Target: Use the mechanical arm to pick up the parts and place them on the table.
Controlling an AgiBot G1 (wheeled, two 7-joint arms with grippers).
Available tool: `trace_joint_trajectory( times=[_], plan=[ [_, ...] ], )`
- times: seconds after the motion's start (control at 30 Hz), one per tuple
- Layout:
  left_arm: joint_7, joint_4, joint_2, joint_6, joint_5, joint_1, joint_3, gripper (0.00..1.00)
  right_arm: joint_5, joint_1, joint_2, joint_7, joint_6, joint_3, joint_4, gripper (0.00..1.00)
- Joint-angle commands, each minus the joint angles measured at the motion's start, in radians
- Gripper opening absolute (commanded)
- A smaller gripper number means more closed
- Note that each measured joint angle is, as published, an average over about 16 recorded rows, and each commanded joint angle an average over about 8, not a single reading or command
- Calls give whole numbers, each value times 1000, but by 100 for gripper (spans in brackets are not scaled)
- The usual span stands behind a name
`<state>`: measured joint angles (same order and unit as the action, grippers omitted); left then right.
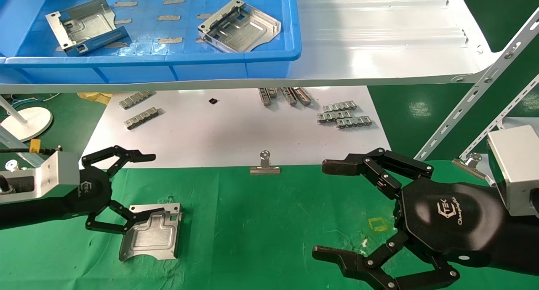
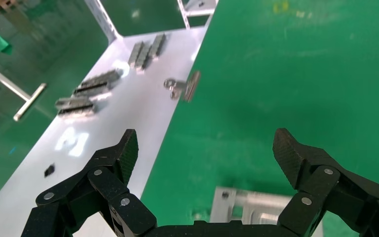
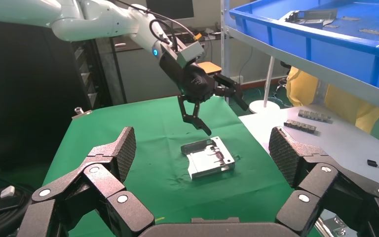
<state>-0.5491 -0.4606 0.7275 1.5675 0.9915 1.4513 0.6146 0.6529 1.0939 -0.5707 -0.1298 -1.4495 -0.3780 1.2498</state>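
One silver part [image 1: 151,233] lies flat on the green-cloth table [image 1: 261,222], at the near left. My left gripper [image 1: 142,184] is open and empty, hovering well above the part's far left corner; its lower finger overlaps that corner in the head view. In the left wrist view the gripper [image 2: 207,148] is spread wide with the part [image 2: 249,207] below the palm. The right wrist view shows the part [image 3: 208,159] with the left gripper [image 3: 223,116] above it, not touching. Two more parts [image 1: 82,25] [image 1: 240,27] lie in the blue tray [image 1: 168,60]. My right gripper [image 1: 328,210] is open and empty at the near right.
The blue tray stands on a glossy white shelf [image 1: 379,29] overhanging a flat white board [image 1: 236,134]. The board carries grey link strips [image 1: 345,115] [image 1: 141,117]. A binder clip [image 1: 264,166] grips the cloth edge. A yellow mark [image 1: 378,224] is near my right gripper. Slanted shelf struts [image 1: 476,88] stand at the right.
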Motion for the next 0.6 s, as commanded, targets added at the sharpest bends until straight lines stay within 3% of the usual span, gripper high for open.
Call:
trace_joint_trajectory(
  times=[0.03,0.6],
  plan=[
    [32,-36,-5,-3,-11,-17,-15,100,0,0,0,0,0,0,0,100],
    [307,-343,-48,-30,-109,-157,-139,100,0,0,0,0,0,0,0,100]
  ],
)
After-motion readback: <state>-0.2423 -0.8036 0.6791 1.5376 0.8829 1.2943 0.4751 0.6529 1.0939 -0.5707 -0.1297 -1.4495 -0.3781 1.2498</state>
